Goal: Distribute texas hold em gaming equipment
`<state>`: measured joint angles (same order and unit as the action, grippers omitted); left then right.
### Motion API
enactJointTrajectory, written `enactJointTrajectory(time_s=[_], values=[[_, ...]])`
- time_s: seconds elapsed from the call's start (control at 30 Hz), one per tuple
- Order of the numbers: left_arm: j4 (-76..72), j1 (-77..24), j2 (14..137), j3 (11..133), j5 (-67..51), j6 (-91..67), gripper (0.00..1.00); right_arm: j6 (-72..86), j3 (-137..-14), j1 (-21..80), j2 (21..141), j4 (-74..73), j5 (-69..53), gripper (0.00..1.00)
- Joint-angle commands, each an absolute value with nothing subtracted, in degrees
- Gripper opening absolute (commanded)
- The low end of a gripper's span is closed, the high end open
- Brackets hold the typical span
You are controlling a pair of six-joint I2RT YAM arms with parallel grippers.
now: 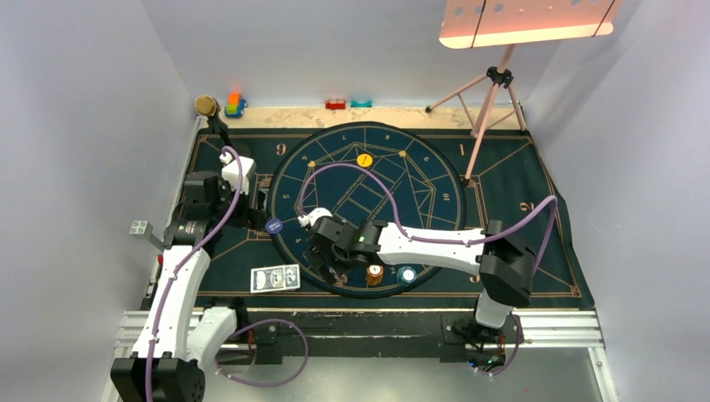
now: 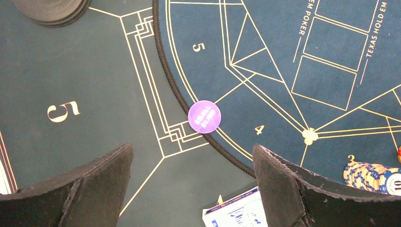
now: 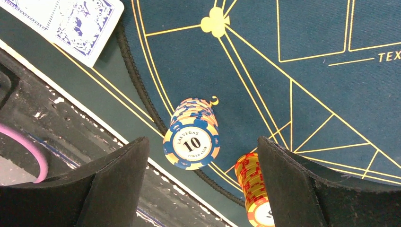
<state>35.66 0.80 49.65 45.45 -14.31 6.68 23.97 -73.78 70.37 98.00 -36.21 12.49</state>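
Your right gripper (image 3: 202, 140) is hanging wide open around the blue-and-cream chip stack (image 3: 191, 144) at the near rim of the round felt (image 3: 246, 56). Neither finger touches it, and the orange stack (image 3: 254, 187) is just beside it. Your left gripper (image 2: 192, 146) is spread open too, with nothing in it, above the dark-blue disc (image 2: 204, 117) on the circle's edge, and the cards (image 1: 275, 278) lie face down near the front.

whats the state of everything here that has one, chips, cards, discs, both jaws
ten-chip stack: stacked, standing free
red-yellow chip stack: stacked, standing
cards: face down, flat
blue disc: flat, on the round mat's rim
yellow disc: flat
left jaws: open, empty, above the blue disc
right jaws: open, either side of the ten-chip stack, not gripping
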Motion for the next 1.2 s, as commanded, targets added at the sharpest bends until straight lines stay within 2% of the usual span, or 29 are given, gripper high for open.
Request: enactJointTrajectory(time_s=[0.0,0.17,0.7,1.03,1.17], values=[[33.5,1.3,48.8,45.2,-14.4,7.5,1.0,24.8,-73.6,71.0,98.2,-35.4,12.8,0.87],[33.4,1.3,48.7,45.1,-14.3,7.5,1.0,25.0,-72.6,71.1,98.7,-34.6,12.1,0.83],[33.2,1.3,48.3,45.0,-13.9,7.3,1.0,25.2,-71.7,71.1,99.9,-33.2,11.0,0.6],[33.1,1.3,48.3,44.9,-13.8,7.2,1.0,25.8,-71.1,71.1,98.8,-32.5,10.9,0.25],[33.1,1.3,48.1,44.8,-13.7,7.2,1.0,25.7,-72.2,71.1,97.7,-34.0,11.6,0.17]])
